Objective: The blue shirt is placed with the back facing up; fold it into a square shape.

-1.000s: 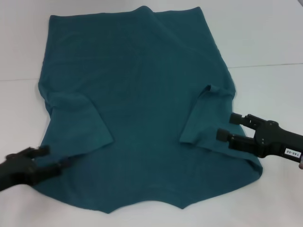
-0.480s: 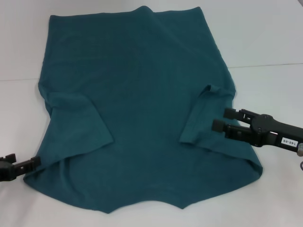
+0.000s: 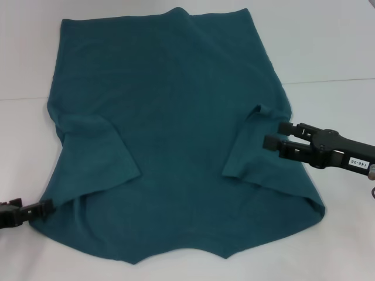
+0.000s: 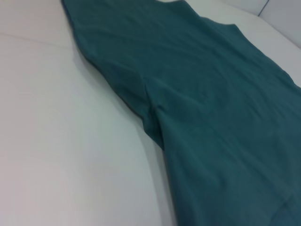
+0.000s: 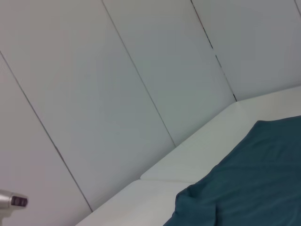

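White bench [image 3: 334, 52], shirt [image 3: 170, 117] spread back-up across centre. Right end effector [image 3: 270, 134] at 3 o'clock, fingers apart over folded-in sleeve. Left end effector [image 3: 41, 208] at 8 o'clock, shoulder corner; closure unclear. Best to pinch edges fully, lift evenly.

— What does the work surface look like?
— A plain white table [image 3: 328, 52], matte and evenly lit, with a thin seam running straight across it.

— And behind it?
— A pale wall of wide panels [image 5: 94, 94], split by thin dark joints, meeting the table's far edge.
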You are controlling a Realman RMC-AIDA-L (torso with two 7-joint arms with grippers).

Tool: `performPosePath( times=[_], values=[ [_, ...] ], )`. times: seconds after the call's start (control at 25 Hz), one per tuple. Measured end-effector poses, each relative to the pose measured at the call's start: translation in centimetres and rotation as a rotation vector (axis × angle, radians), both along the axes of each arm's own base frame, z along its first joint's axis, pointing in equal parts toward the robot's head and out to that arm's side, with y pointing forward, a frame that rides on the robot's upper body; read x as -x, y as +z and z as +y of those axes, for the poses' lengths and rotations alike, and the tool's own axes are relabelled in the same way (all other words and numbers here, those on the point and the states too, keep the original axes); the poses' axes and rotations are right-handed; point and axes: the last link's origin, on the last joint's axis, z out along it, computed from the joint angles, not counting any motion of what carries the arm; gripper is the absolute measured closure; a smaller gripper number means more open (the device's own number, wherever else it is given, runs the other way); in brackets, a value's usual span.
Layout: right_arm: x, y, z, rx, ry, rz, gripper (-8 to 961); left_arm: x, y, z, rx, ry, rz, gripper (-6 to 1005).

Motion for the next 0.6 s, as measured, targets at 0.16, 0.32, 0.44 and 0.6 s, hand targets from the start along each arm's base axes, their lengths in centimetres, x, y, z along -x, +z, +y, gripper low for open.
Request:
performPosePath(
  times=[0.16, 0.32, 0.44, 0.6],
  values=[
    [0.05, 0.11, 0.15, -0.003, 0.000, -0.001, 25, 0.01, -0.17, -0.07, 0.012, 0.006, -0.002, 65],
    [-0.06, 0.30, 0.22, -0.011, -0.007, 0.002, 25, -0.04, -0.24, -0.18, 0.026, 0.010, -0.006, 65],
    [-0.09, 0.35, 0.23, -0.014, -0.009, 0.003, 26, 0.01, -0.30, -0.30, 0.046, 0.012, 0.002, 65],
    [-0.14, 0.43, 0.25, -0.017, -0.014, 0.006, 26, -0.20, -0.40, -0.45, 0.085, 0.004, 0.002, 65]
  ],
)
